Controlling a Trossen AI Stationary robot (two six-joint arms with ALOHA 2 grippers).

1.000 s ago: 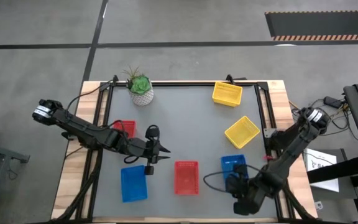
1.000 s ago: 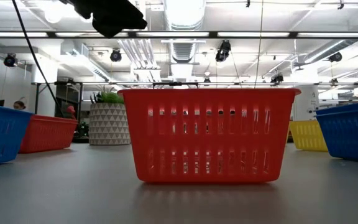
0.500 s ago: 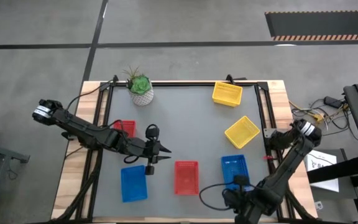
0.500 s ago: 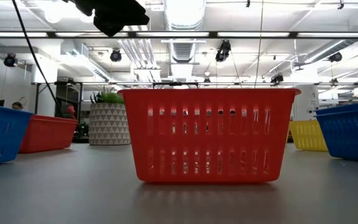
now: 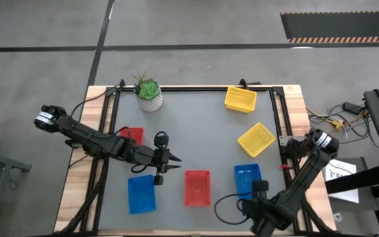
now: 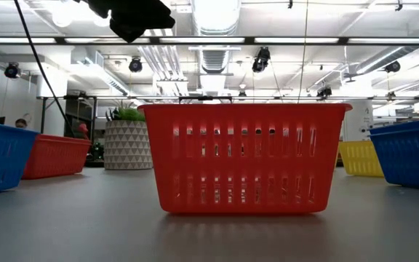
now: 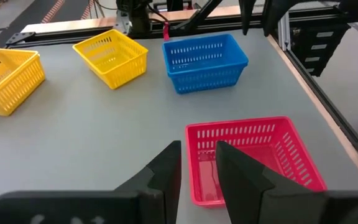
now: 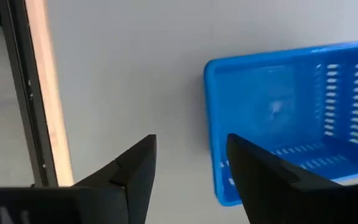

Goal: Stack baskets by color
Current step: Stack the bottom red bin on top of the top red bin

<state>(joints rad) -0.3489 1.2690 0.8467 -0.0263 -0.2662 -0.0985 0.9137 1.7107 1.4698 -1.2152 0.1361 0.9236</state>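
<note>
On the grey table, six baskets show from above. Along the near edge stand a blue basket, a red basket and a second blue basket, each with its long axis running from the near edge toward the far edge. A second red basket sits at the left, partly hidden under the left arm. At the far right corner a yellow basket lies almost square to the table, its long axis across it; the other yellow basket sits nearer and is turned diagonally. All stand upright, mouths up, each apart from the others. A green plant in a white pot stands at the far left.

The left gripper hovers between the left red basket and the near red one, its fingers a little apart with nothing between them; in its wrist view the near red basket lies just past the fingertips. The right gripper hangs at the near right edge just beside the right blue basket, fingers spread and empty, clear of its rim. In the low view the red basket fills the middle.
</note>
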